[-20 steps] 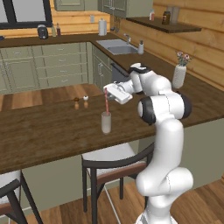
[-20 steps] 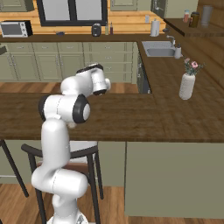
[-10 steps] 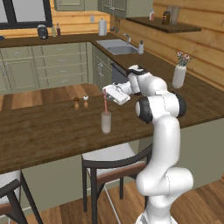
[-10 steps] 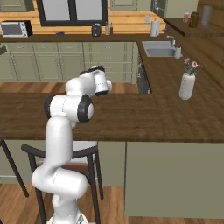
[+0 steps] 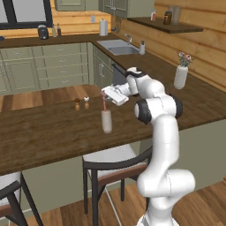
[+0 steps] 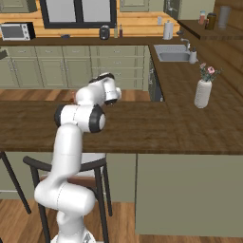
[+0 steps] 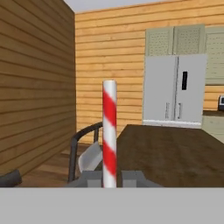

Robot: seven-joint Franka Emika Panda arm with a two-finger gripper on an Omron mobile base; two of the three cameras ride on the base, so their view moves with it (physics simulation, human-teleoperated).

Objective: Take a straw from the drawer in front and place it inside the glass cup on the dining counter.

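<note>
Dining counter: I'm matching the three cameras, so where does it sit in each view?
Left base view: the dining counter crosses the middle, from left to right.
Right base view: the dining counter crosses the middle, behind the arm.
Hand view: the dining counter lies lower right, beyond the straw.
Shared landmark: the stool at its edge.

Even, bright rendered light with no glare; soft coarse pixels throughout; faint shadows under the stool (image 5: 115, 162) at six o'clock
</note>
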